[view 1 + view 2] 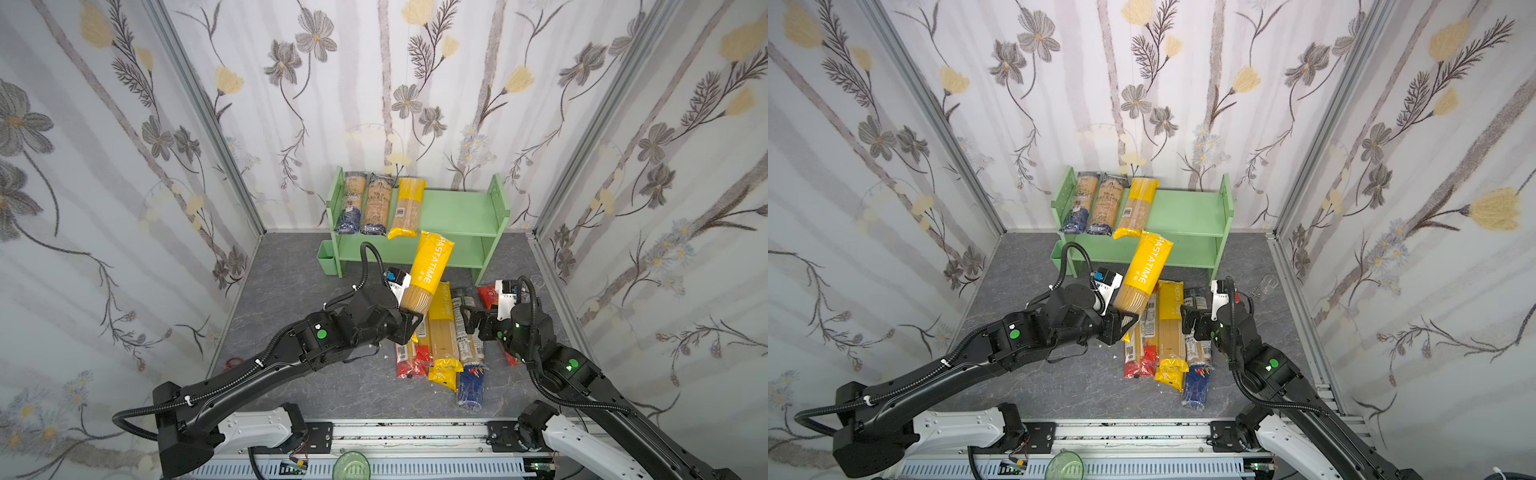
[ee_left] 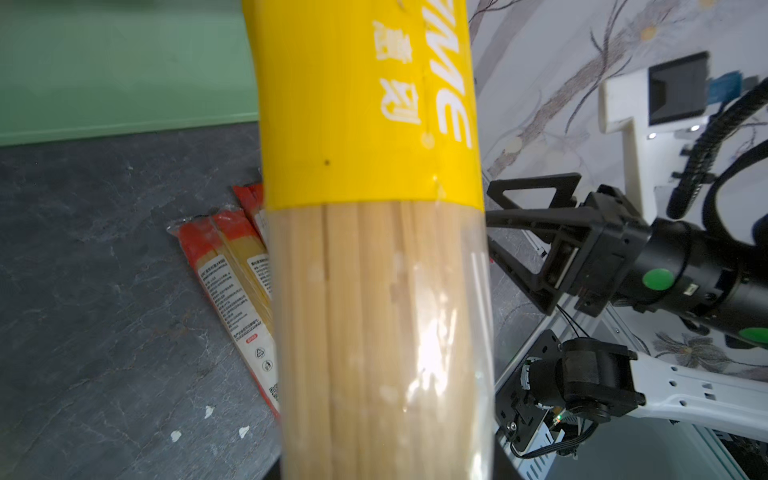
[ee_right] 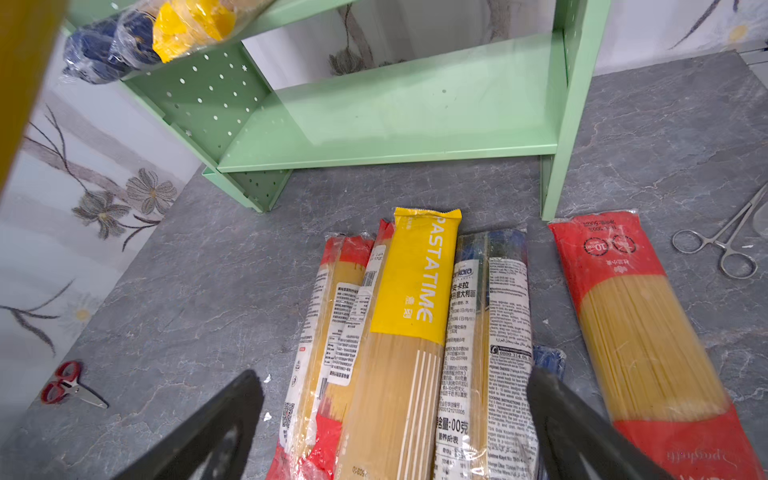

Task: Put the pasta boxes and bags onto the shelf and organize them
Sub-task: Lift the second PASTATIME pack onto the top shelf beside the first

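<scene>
So, your left gripper [image 1: 409,318] is clamped on the clear end of a yellow pack [image 1: 430,262], tilted toward the shelf [image 1: 461,214]: placing step. Next, lay it beside the three shelved packs [image 1: 376,203]. Your right gripper [image 1: 473,320] hangs over the pile [image 1: 442,332], jaws spread wide, empty.

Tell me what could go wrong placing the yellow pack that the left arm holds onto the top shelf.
The left gripper holds the PASTATIME pack near its clear lower end, so the long tilted pack may pivot or slip.
Its upper end is close to the yellow pack overhanging the top board of the shelf and could knock it off.
The open right gripper hovers over the pile close by; the arms could clash.
</scene>
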`<control>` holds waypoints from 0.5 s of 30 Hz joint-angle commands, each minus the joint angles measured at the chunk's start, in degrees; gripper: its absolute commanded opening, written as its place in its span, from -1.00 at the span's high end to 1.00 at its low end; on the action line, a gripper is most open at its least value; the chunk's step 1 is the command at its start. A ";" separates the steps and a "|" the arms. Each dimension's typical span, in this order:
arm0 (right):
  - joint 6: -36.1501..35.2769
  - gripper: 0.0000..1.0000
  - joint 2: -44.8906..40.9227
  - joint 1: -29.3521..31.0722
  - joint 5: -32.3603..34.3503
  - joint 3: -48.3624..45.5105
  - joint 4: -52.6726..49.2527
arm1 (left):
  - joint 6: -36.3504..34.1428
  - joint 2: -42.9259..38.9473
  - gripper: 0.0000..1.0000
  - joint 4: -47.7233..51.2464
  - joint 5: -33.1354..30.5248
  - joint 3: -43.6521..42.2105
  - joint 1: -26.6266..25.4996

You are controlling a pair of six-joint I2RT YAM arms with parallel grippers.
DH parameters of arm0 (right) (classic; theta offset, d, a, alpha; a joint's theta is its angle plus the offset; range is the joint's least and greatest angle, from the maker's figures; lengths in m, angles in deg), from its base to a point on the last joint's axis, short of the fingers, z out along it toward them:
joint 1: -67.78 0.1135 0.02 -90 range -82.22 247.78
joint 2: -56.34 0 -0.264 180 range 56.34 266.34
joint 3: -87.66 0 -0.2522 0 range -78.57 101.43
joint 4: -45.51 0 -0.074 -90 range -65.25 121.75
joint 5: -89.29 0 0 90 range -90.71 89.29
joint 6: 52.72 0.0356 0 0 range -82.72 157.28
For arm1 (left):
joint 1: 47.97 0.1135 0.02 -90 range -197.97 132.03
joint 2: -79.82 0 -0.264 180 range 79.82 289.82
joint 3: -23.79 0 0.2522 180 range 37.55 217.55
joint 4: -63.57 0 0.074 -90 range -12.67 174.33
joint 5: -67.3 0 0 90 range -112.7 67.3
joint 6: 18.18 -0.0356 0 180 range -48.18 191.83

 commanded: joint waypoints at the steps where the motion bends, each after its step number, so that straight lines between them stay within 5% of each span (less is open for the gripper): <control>1: -0.30 -0.99 -0.43 0.06 0.10 0.98 0.67 | -3.95 2.17 0.96 -4.53 -5.59 6.03 0.54; 15: -3.45 -0.99 0.54 -0.06 1.68 5.89 1.35 | -7.29 33.05 0.88 -2.57 1.67 41.44 13.24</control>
